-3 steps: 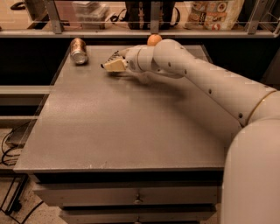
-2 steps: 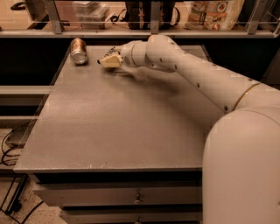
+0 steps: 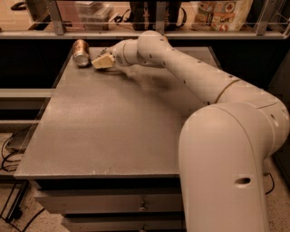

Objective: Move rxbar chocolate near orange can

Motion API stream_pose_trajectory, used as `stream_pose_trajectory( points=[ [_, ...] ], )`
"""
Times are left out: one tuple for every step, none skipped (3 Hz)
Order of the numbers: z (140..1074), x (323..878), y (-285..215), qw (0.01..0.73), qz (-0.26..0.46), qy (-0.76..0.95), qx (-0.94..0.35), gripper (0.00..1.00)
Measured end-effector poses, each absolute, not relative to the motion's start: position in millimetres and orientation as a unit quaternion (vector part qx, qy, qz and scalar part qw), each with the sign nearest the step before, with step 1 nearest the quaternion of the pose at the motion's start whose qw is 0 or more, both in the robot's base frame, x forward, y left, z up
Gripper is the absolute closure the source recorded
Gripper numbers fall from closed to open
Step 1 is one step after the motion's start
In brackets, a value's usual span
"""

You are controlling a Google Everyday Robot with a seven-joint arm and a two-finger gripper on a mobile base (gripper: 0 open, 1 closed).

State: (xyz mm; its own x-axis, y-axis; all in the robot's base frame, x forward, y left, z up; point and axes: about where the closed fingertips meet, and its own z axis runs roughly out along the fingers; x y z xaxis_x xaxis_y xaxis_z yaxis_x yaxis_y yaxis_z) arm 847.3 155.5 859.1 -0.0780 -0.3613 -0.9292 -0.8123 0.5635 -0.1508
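The orange can lies on its side at the back left of the grey table, its silver end facing forward. My gripper is low over the table just right of the can, almost touching it, at the end of the long white arm that reaches in from the right. The rxbar chocolate does not show clearly. Only a thin dark sliver is visible at the gripper's upper edge, and I cannot tell whether that is the bar.
A glass-railed shelf runs behind the table with bags and boxes on it. The robot's white body fills the front right. Drawers sit under the table front. Cables lie on the floor at left.
My gripper and arm have moved left along the back of the table, from near the middle to right beside the orange can. The can has not moved.
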Motion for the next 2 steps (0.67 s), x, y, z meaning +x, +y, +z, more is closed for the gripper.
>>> stream_pose_trajectory(
  points=[
    [860.2,848.4,170.9,0.532,0.214,0.700,-0.424,0.36],
    [868.3,844.2,172.1,0.537,0.209,0.700,-0.423,0.13]
  ],
)
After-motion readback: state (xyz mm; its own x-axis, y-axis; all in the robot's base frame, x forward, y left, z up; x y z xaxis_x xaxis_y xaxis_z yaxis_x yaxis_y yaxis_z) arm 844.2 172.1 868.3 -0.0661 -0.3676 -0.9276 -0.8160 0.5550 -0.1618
